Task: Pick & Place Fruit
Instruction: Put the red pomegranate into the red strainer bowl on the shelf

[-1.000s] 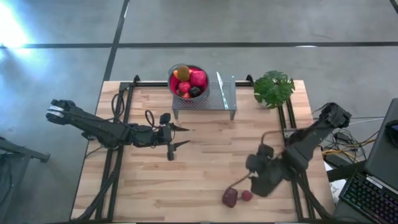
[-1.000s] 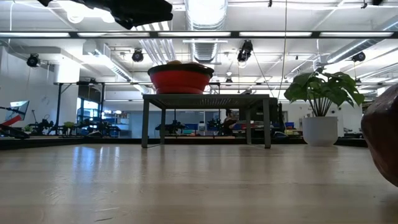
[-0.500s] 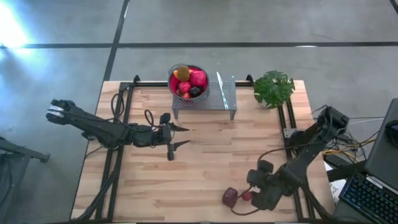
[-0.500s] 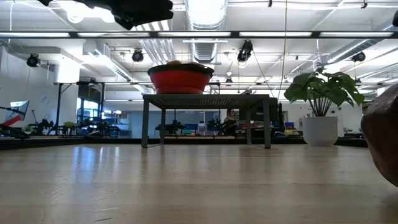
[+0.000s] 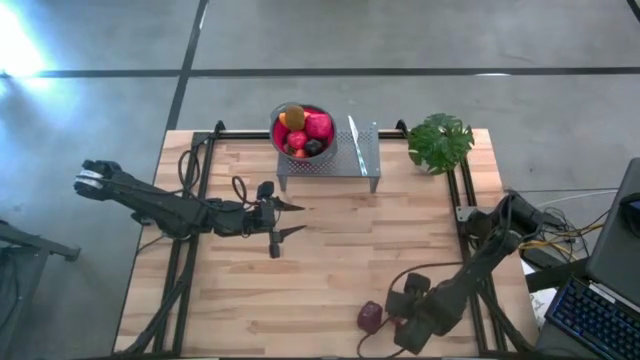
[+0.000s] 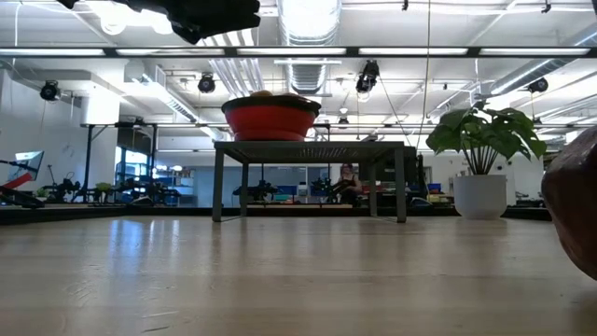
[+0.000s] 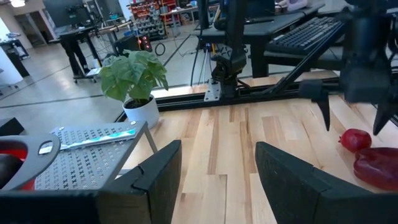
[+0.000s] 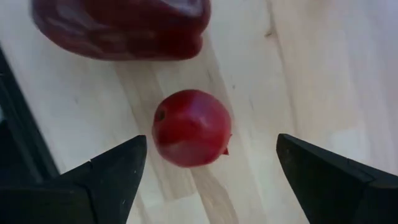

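A small round red fruit (image 8: 191, 128) lies on the wooden table (image 5: 330, 260) near its front edge, just beside a larger dark maroon fruit (image 5: 370, 318); in the right wrist view the two sit close together but apart. The right gripper (image 5: 398, 325) hangs directly above the small red fruit, its two dark fingers (image 8: 115, 171) spread wide on either side of it, not touching it and holding nothing. From above, the right arm reaches in from the table's right side toward that front edge. More fruit (image 5: 303, 133), red pieces with an orange one and a dark one, fills a red-lined bowl (image 5: 275, 122) on a perforated metal stand (image 5: 345, 155) at the back of the table. A leafy potted plant (image 5: 440, 141) stands to the right of the stand. The left gripper (image 5: 290, 219) waits over the middle left of the table, well apart from all fruit, its fingers partly open and empty. In the low view the maroon fruit shows as a dark bulk at the right edge.
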